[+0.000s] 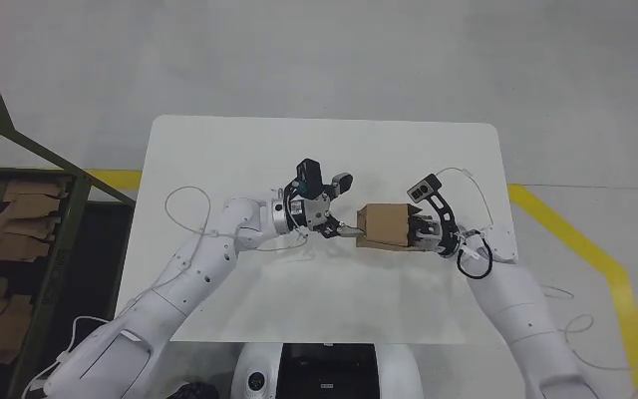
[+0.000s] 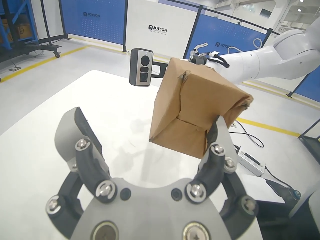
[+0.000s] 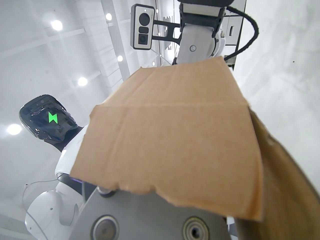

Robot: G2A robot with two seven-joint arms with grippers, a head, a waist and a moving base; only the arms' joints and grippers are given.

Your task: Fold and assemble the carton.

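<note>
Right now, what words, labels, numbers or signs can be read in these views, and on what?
The carton: no print on the faces that show.
The table: none.
The blue fence panels: a white brand mark, not quoted here.
The white panel: a dark brand mark; the line beneath is too small to read.

The left arm [image 1: 199, 267] comes in from seven o'clock, its left gripper [image 2: 148, 116] spread wide, aimed toward three o'clock. The right arm [image 1: 510, 299] enters from five o'clock, with the right gripper [image 1: 427, 231] facing nine o'clock.
</note>
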